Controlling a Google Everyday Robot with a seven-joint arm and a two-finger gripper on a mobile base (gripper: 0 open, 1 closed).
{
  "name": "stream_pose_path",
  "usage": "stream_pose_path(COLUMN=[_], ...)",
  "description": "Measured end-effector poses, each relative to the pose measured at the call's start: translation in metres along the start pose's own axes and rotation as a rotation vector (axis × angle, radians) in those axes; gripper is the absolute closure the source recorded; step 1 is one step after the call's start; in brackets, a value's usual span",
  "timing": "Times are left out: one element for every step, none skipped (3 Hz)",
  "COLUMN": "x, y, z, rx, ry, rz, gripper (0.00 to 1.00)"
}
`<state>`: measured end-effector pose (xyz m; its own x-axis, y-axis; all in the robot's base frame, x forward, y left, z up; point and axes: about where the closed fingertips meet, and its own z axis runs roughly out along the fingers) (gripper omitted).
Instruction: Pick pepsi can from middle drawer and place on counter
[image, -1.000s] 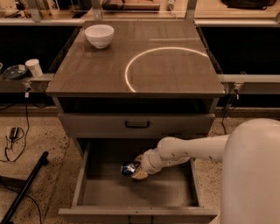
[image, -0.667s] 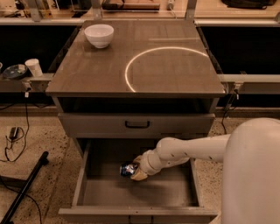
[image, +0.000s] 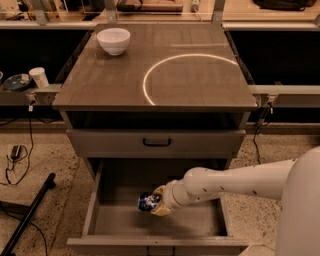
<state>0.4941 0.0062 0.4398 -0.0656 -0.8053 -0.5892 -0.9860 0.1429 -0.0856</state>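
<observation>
I am holding my gripper (image: 156, 202) low in the middle drawer (image: 200, 223), beneath the front edge of the counter (image: 200, 80), fingers pinching the pepsi can (image: 147, 201), which is sticking out leftward from them; placing it means going up and back.

No lettering, number or sign can be read on any surface in the camera view. The pepsi can (image: 148, 201) shows only white and red marks on dark blue, with no legible brand name. It is clasped between the fingers of the gripper (image: 158, 202), low inside the open middle drawer (image: 200, 225).
</observation>
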Motion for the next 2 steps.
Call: stream_pose_path(x=[0.0, -0.007], y=[0.0, -0.006], z=[0.0, -0.014], rx=[0.0, 0.018], ry=[0.0, -0.01], rz=[-0.001, -0.015], gripper=[1.0, 1.0])
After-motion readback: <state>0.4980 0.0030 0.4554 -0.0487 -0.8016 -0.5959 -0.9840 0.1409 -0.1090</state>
